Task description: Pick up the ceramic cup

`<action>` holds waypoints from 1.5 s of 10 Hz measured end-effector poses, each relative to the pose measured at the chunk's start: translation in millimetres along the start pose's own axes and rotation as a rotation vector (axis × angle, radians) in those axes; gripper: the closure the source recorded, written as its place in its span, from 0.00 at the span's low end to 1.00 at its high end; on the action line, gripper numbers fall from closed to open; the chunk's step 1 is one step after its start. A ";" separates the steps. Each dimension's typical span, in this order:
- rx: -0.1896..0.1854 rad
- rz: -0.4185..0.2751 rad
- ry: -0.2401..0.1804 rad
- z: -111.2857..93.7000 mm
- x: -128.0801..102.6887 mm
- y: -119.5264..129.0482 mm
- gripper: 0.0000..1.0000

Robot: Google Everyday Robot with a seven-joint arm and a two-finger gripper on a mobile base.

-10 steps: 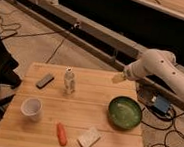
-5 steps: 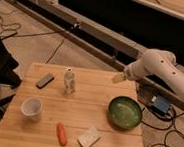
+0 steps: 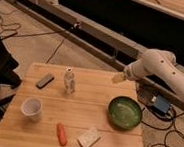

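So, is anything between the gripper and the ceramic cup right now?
The gripper hangs by the far right edge of the table; the ceramic cup sits front left. The small clear bottle stands upright close to the straight line between them and may obstruct. The green bowl lies off that line.

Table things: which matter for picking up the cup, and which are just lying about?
For the job: ceramic cup; hand, by the table at its far right corner.
Lying about: green bowl, clear bottle, orange carrot, pale sponge, dark flat object.
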 end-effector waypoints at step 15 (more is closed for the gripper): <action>-0.160 0.102 0.017 29.3 -43.7 63.1 0.43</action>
